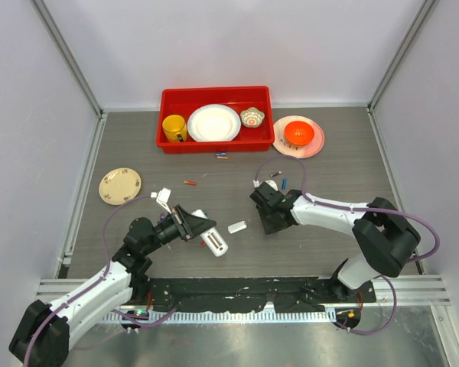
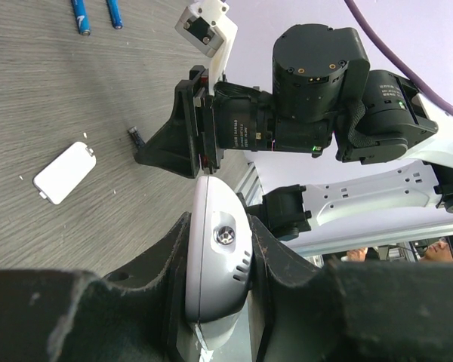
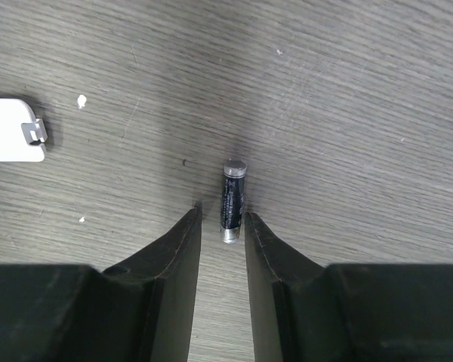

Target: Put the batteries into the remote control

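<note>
My left claw (image 2: 219, 226) is pressed tight on the white remote control (image 2: 215, 260), whose rounded end faces the wrist camera. My right claw (image 3: 223, 217) is spread a little. Its tips sit either side of the near end of a black battery (image 3: 233, 197), which lies on the grey tabletop (image 3: 347, 90) with gap to spare. A flat white cover (image 3: 11, 130) lies nearby to its left. Two blue batteries (image 2: 80, 16) lie further off.
</note>
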`<control>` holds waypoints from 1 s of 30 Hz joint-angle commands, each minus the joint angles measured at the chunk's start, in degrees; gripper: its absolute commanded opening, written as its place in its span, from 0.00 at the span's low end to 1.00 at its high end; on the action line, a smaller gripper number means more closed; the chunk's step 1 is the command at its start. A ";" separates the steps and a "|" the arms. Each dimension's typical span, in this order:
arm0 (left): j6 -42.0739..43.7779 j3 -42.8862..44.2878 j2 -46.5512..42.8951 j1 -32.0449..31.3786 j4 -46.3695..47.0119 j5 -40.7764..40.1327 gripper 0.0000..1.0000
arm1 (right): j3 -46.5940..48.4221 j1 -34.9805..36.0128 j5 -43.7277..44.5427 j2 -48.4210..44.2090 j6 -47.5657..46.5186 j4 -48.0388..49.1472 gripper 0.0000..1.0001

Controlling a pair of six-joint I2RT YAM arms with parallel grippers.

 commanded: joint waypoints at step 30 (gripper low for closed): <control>-9.62 7.95 43.97 0.13 56.10 1.98 0.00 | 14.96 2.02 -10.65 -24.90 0.78 -23.15 0.01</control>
